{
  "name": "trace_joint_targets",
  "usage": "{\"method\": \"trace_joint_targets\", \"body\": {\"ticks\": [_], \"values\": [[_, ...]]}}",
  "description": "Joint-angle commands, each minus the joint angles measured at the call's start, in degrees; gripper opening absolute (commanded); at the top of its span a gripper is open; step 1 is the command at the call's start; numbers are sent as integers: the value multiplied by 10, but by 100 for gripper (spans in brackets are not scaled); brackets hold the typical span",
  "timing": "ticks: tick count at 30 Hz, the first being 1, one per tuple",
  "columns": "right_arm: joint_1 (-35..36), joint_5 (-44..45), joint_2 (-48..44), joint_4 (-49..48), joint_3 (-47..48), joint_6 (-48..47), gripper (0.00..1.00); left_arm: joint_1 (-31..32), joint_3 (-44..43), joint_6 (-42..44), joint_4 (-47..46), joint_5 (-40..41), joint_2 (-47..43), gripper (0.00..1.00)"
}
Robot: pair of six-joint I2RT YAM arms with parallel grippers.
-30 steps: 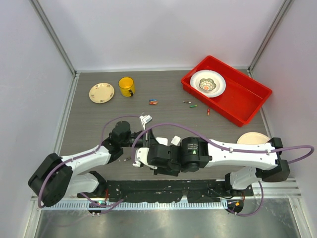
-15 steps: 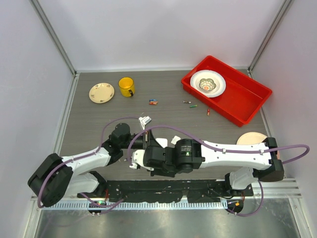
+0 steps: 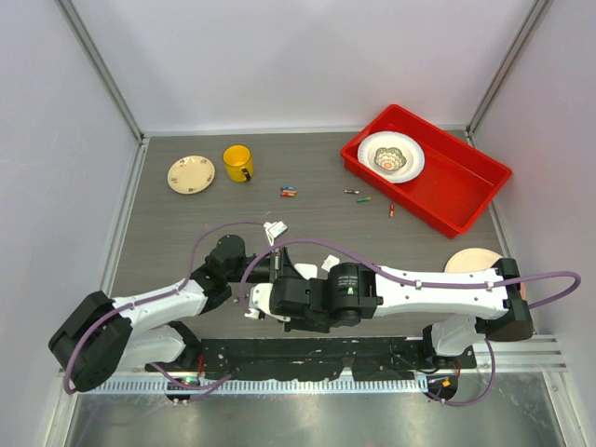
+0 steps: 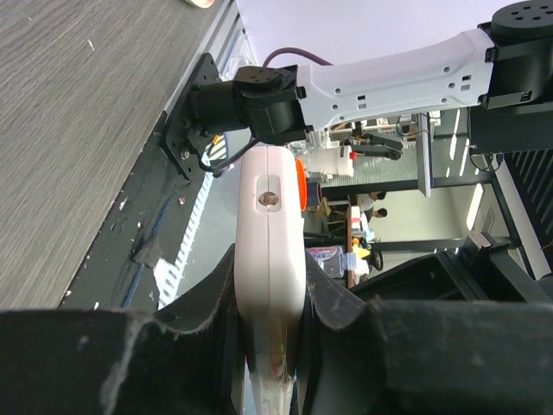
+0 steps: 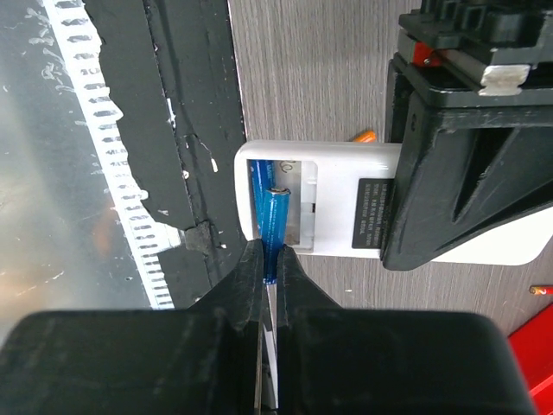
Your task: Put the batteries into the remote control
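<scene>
The remote, judged light and stiff, is clamped by the left pincer; the battery, likely slick, is pinched near its end by the right pincer.

Overhead, the arms hide part of the remote control; the blue battery loses its lower end between the right jaws.
</scene>
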State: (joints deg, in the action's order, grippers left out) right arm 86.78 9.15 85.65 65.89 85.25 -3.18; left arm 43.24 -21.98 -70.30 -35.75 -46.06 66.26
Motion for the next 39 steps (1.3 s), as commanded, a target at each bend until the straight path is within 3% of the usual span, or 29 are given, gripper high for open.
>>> {"method": "trace_joint_targets", "body": {"ticks": [1,27,32,39], "values": [[-1,14,-5,-9,-3,-13,1,7,2,-4,-34,4,-19,0],[-5,36,7,-50,-11,-17,1,18,-6,-6,-40,12,-32,0],[-5,46,8,-50,-8,-13,12,18,-5,-5,-40,13,-33,0],[-6,51,9,-51,-7,-10,18,18,-9,-2,-35,14,-29,0]]}}
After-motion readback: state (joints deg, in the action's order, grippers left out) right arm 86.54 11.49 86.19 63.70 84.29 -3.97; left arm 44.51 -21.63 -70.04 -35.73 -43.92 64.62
